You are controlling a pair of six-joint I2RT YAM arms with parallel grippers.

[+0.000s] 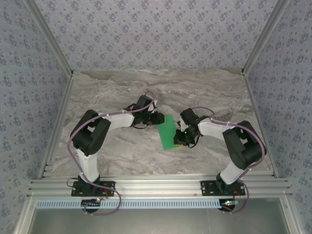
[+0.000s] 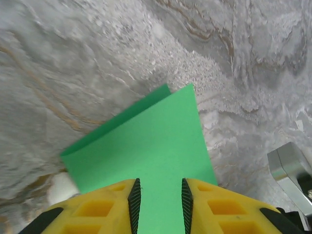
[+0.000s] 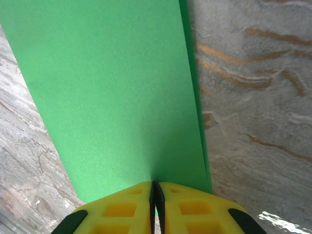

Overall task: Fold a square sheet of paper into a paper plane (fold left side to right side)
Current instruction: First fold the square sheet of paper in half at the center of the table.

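with the right gripper [image 3: 156,187] pinching the green sheet of paper [image 3: 112,92] at lower centre and the left gripper [image 2: 158,187] spread over it, we align both layers' edges before creasing.

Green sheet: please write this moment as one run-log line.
sheet: green paper, folded double | right gripper: shut on its edge | left gripper: open, paper seen in the gap | under: marble table

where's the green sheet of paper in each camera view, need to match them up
top external: thin bright green folded paper sheet, picture centre.
left wrist: lower middle.
right wrist: left and centre.
shared landmark: grey marble tabletop around it.
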